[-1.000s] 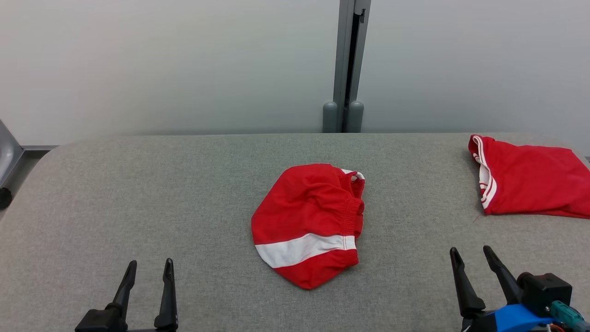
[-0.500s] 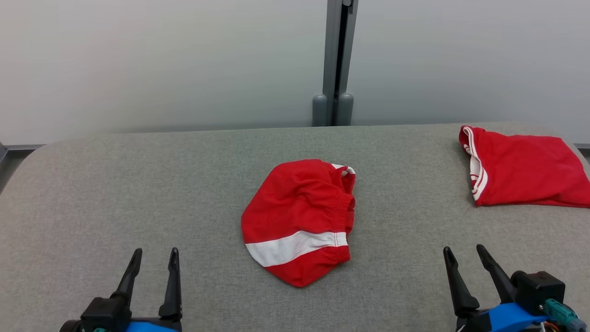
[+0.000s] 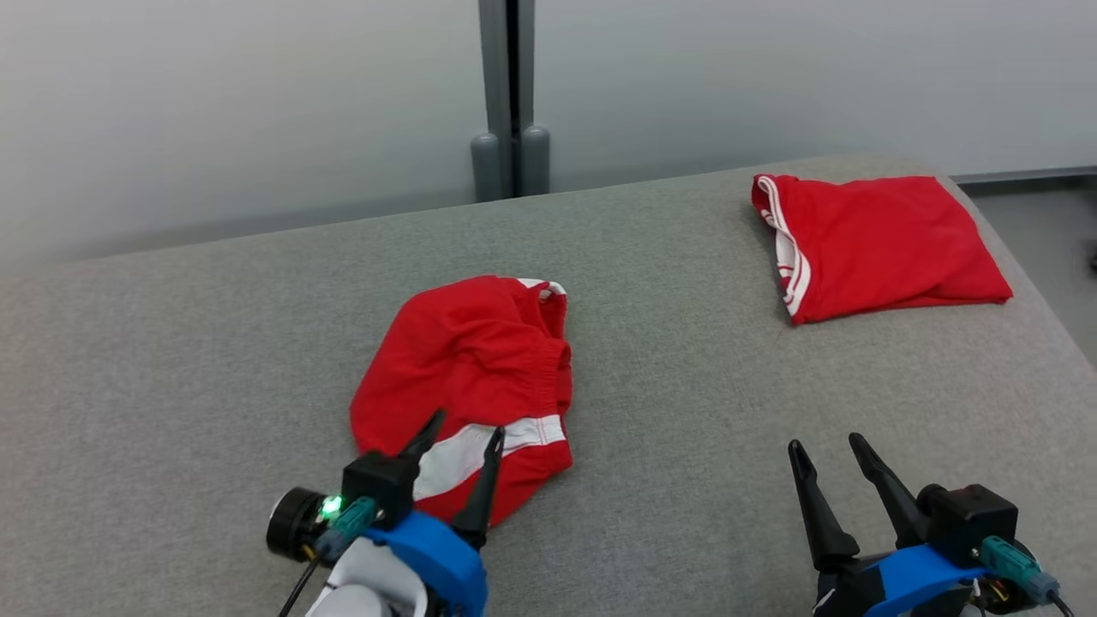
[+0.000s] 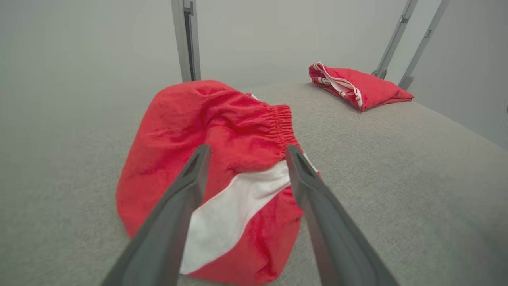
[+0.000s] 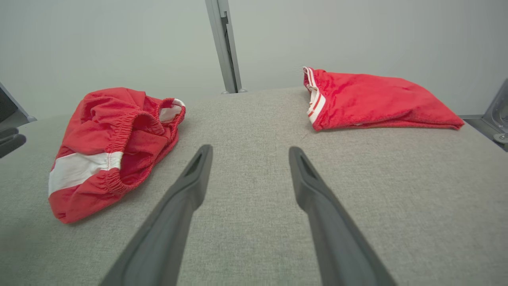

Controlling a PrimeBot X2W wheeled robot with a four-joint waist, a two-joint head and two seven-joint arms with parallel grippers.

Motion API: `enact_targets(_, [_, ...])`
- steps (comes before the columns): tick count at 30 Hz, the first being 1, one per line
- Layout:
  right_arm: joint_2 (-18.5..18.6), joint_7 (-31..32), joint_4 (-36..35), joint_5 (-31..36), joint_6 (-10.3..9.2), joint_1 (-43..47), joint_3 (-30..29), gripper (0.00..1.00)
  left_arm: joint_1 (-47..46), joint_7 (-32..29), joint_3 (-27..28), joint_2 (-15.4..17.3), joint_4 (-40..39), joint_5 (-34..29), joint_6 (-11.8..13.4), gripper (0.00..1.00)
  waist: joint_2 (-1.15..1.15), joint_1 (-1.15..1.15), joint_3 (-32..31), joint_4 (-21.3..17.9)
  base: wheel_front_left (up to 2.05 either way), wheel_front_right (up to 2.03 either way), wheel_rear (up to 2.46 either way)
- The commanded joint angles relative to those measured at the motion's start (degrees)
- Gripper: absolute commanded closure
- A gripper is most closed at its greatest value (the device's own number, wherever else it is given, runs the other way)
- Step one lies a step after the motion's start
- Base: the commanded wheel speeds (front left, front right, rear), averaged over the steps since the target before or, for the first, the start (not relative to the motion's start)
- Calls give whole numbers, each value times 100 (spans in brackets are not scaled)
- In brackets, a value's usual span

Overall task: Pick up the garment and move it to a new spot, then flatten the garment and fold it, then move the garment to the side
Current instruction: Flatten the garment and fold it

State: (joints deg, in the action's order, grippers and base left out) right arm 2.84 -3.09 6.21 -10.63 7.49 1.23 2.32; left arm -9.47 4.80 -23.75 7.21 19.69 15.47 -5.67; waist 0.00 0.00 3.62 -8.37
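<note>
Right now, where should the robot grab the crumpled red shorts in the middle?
Probably the gathered elastic waistband: it stands up as a thick ridge on the shorts. Come from the near side, where the open left gripper points at it.

No readable text, label, brand, number or sign appears.

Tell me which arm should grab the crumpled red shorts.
Left. The left jaws stand open right over the crumpled shorts, framing the white stripe; the right jaws point at bare table, well aside.
</note>
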Motion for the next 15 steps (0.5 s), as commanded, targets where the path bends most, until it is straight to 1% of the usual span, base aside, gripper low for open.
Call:
enact_targets(1, [11,-37,13,-35,1,-85,31,0,-168,-50,-39,-21,51,-41,-31,0,0,0,16,-72,0,0,0])
enact_targets(4, [9,-63,52,-68,1,-143,91,0,-461,-402,-243,-188,327,40,-46,0,0,0,121,-259,0,0,0])
enact_targets(6, [11,-107,74,-75,1,-179,117,0,-626,-659,-284,-276,491,183,-5,0,0,0,184,-364,0,0,0])
enact_targets(8, [10,-128,87,-89,1,-193,126,0,-796,-854,-354,-328,637,182,149,0,0,0,229,-445,0,0,0])
enact_targets(10, [10,-144,112,-88,1,-197,111,0,-899,-1048,-402,-374,801,154,411,0,0,0,271,-497,0,0,0])
enact_targets(11, [10,-155,122,-92,1,-210,109,0,-980,-1091,-437,-388,851,127,522,0,0,0,288,-515,0,0,0])
enact_targets(12, [10,-171,131,-97,1,-224,109,0,-1085,-1078,-445,-394,897,54,704,0,0,0,306,-532,0,0,0])
enact_targets(13, [10,-184,137,-103,1,-233,109,0,-1177,-1092,-518,-400,966,-53,822,0,0,0,320,-542,0,0,0])
enact_targets(15, [10,-197,156,-110,1,-241,118,0,-1294,-1109,-640,-417,1099,-183,989,0,0,0,343,-557,0,0,0])
